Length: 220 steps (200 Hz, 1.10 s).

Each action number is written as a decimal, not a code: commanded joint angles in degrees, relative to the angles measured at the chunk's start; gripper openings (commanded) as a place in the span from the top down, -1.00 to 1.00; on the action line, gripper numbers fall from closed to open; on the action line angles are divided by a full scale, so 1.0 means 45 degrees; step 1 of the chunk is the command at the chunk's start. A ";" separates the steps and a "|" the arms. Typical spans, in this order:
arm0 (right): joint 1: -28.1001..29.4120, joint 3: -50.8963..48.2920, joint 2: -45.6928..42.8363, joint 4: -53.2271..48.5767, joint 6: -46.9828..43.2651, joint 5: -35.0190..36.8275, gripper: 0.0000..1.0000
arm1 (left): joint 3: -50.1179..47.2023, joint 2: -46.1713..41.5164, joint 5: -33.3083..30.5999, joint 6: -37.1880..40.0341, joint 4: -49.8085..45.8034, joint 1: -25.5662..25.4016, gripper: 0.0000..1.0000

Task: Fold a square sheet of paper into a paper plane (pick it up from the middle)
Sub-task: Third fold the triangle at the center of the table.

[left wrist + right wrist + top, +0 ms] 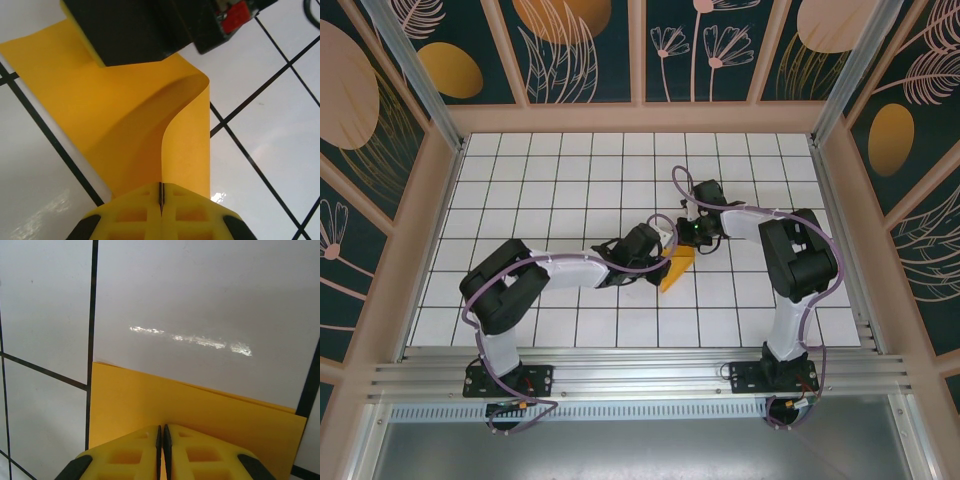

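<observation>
My left gripper (161, 192) is clamped on the sheet (677, 268) in the middle of the bench (570, 170), and my right gripper is slightly open over it. The sheet bows between them. I reckon once both grip it, pulling apart could tear it, and pushing together could set a crooked crease.

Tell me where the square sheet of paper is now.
In the top view the square sheet of paper lies just right of the centre of the table, between the left end effector and the right end effector.

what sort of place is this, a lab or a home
Likely a lab test cell: a left arm and right arm bolted to a metal rail, a white grid-tiled table, patterned wall panels enclosing it.
</observation>
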 commanded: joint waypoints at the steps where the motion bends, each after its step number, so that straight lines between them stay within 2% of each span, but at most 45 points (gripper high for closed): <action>1: 0.0267 -0.0241 0.0562 -0.0673 -0.0033 0.0352 0.71 | 0.0177 0.0233 -0.0016 0.0201 -0.0223 0.0096 1.00; 72: 0.0269 -0.0221 0.0554 -0.0755 -0.0014 0.0436 0.71 | 0.0190 0.0561 0.0676 -0.0189 0.0123 0.0082 0.98; 220: 0.0294 -0.0300 0.0601 -0.0717 0.0056 0.0440 0.71 | 0.0252 0.0820 0.0353 -0.0010 0.0435 0.0089 0.95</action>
